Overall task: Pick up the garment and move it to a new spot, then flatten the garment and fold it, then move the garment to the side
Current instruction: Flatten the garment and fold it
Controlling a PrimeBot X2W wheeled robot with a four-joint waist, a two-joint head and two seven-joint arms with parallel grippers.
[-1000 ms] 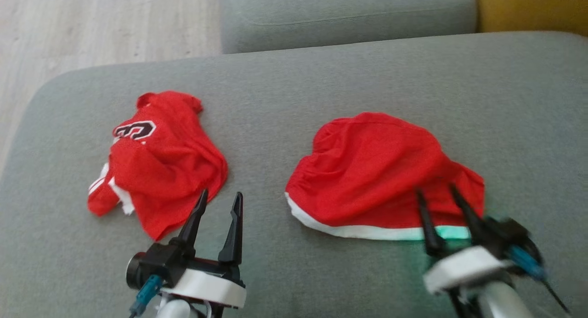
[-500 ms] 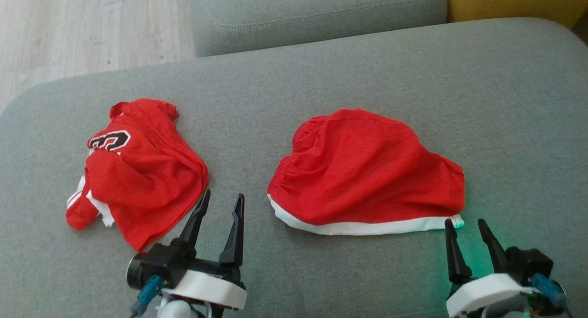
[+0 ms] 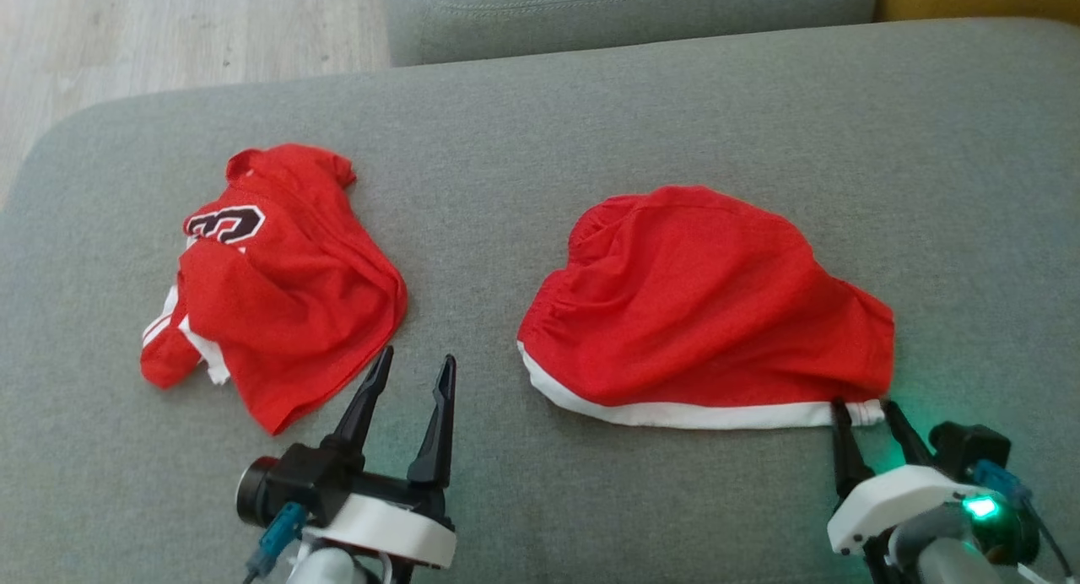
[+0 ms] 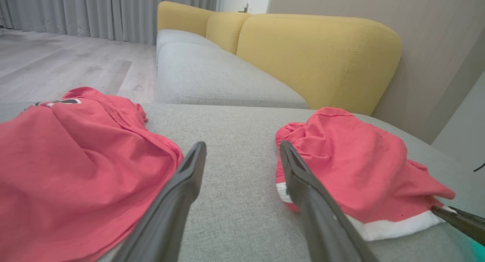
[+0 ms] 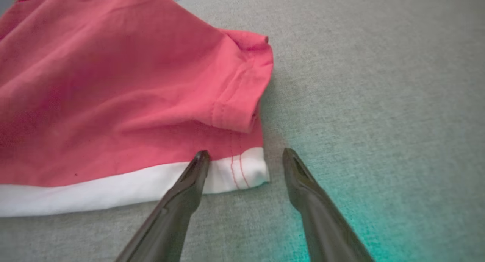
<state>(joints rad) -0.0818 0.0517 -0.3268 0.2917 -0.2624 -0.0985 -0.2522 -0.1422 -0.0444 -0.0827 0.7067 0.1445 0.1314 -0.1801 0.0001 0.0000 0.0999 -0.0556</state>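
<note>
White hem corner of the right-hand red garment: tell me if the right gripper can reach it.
Probably yes. The right gripper stands open with the white hem corner lying between its fingertips, nothing in the way.

This is looking like a living room in a home. A wide grey upholstered sofa seat (image 3: 540,111) is stretching across the head view, and in the left wrist view a second grey seat cushion (image 4: 212,76) is running back under plump yellow backrests (image 4: 322,57). Grey curtains (image 4: 94,12) are hanging down to a pale wood-plank floor (image 4: 57,69). Household laundry, a red jersey (image 3: 278,305) and red shorts (image 3: 700,305), is lying on the seat
</note>
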